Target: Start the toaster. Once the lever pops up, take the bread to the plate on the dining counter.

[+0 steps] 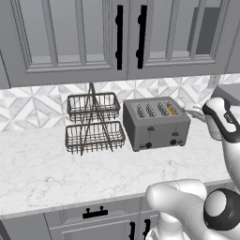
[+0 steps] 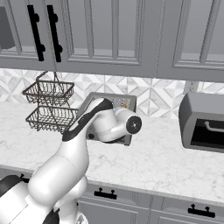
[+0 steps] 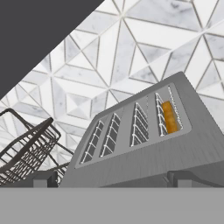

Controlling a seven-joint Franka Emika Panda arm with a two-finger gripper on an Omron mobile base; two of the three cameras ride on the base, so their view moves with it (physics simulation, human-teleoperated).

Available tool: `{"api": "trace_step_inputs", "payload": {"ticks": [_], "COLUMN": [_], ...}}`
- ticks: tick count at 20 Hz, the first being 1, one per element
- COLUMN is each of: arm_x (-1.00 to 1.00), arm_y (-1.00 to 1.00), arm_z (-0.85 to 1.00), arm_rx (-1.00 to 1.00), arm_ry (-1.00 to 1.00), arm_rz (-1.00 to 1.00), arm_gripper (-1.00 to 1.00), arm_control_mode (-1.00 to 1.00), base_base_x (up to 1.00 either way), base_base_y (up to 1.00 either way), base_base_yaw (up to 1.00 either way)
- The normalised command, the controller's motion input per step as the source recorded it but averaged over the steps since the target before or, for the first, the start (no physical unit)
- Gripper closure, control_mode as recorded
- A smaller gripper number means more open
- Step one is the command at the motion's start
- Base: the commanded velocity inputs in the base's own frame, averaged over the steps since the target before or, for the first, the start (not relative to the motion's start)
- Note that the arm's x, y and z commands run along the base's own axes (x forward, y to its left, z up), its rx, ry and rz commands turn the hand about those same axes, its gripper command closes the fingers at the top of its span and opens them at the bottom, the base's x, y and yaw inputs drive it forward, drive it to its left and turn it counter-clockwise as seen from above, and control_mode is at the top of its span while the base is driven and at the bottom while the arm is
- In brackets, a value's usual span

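Toaster (image 1: 156,123), the boxy grey metal one with 4 slots on top and small dark levers and knobs on its front, stands on the white grey-veined marble worktop (image 1: 42,173) close to the patterned tile wall (image 1: 28,105). Its levers sit partway down the front face, with 2 round knobs near the bottom edge. In the slot at the far right as the left base view shows it, I can see the bread (image 1: 172,109), a small tan-orange slice sunk low so just its top edge catches the eye. My hand view looks along the toaster's top from above and a little to one side, and there the bread (image 3: 169,117) lies in the last slot, the other 3 showing bare wire guides.

My claw (image 3: 113,179) hangs by the toaster's right side with its 2 dark fingertips (image 3: 43,178) spread wide, holding nothing and not touching the bread. From the right base view my white arm (image 2: 83,131) bends across in front of the toaster (image 2: 114,102) and hides most of it.

Just beside the toaster stands a 2-tier dark wire basket rack (image 1: 93,123). Grey cabinets with black handles (image 1: 119,37) hang above. Further along the worktop in the right base view sits a grey oven-like box with a dark front (image 2: 202,123).
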Motion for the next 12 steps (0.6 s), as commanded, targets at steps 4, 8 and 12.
{"api": "trace_step_inputs", "payload": {"ticks": [4,8,12], "arm_x": [0.00,0.00,0.00], "arm_y": [0.00,0.00,0.00], "arm_z": [0.00,0.00,0.00], "arm_rx": [0.00,0.00,0.00], "arm_ry": [0.00,0.00,0.00], "arm_rz": [0.00,0.00,0.00], "arm_gripper": [-1.00,-1.00,-1.00], "arm_control_mode": [-1.00,-1.00,-1.00], "base_base_x": [0.00,0.00,0.00], "base_base_y": [0.00,0.00,0.00], "base_base_yaw": [0.00,0.00,0.00]}}
